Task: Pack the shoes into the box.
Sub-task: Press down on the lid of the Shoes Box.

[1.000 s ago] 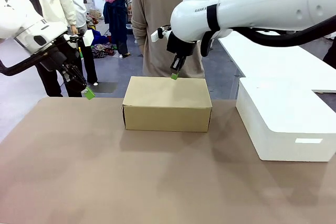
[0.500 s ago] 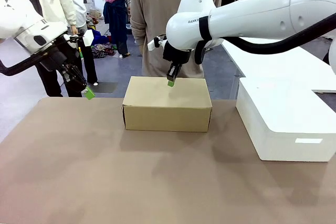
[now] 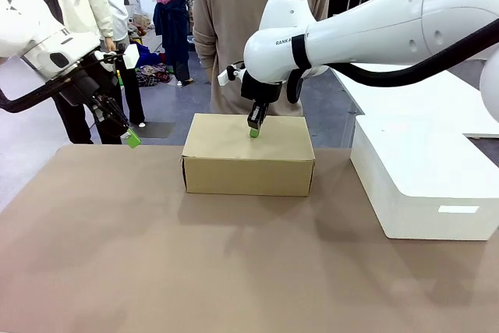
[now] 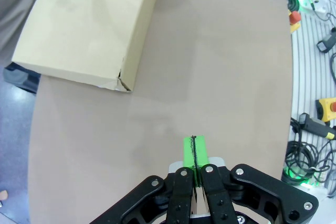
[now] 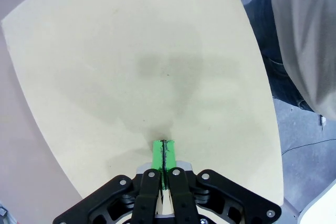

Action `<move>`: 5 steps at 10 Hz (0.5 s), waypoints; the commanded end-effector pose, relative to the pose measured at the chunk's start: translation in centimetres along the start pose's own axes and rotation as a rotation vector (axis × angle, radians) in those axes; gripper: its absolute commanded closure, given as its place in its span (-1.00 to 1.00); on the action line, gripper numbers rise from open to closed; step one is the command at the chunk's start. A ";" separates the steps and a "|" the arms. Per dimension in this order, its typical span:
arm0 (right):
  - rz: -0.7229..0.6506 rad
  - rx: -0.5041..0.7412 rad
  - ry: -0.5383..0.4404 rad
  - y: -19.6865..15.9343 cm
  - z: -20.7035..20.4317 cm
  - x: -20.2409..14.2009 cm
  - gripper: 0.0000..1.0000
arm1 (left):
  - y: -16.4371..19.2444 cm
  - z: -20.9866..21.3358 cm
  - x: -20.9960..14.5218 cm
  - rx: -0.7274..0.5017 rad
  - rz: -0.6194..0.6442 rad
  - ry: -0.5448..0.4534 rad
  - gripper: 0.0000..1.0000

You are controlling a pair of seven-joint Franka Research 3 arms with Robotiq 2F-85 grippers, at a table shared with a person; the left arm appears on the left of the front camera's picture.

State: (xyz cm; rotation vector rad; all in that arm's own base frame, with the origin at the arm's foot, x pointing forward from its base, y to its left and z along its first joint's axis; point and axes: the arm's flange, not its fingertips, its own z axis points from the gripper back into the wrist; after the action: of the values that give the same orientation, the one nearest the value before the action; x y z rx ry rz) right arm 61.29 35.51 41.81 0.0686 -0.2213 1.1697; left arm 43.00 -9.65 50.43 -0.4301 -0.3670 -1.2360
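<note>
Lid-work appears to be the step in hand, since the box [image 3: 248,154] is seen closed at the far middle of the table [image 3: 156,255], just in front of the person [image 3: 261,29], and no shoes are seen on the tabletop. The right gripper [image 3: 254,132] is held just above the lid, or touching it; which cannot be told. Its green pads [image 5: 164,153] are pressed together, and nothing is held. The left gripper [image 3: 133,141] is kept well apart from the box, above the table's far left edge, likewise fully closed and empty. The white block [image 3: 425,177] lies to the right of the box. If the lid is to be raised, its free edge would have to be found and lifted. If it is being pressed down, the packing may be judged nearly done.
</note>
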 end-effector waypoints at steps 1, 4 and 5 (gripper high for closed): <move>-0.018 -0.013 0.040 0.2 -0.4 0.8 1.00 | 0.0 0.3 0.0 0.006 0.008 0.013 1.00; -0.011 -0.021 0.024 0.6 0.5 0.9 1.00 | 0.0 0.3 0.0 0.006 0.008 0.013 1.00; -0.006 -0.040 -0.004 0.7 2.4 1.1 1.00 | 0.0 0.3 0.0 0.006 0.008 0.013 1.00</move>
State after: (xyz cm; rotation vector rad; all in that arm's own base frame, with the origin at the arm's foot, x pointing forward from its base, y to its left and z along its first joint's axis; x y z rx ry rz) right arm 61.18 36.06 42.60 0.0593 -0.2316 1.1803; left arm 43.00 -9.66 50.42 -0.4302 -0.3669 -1.2360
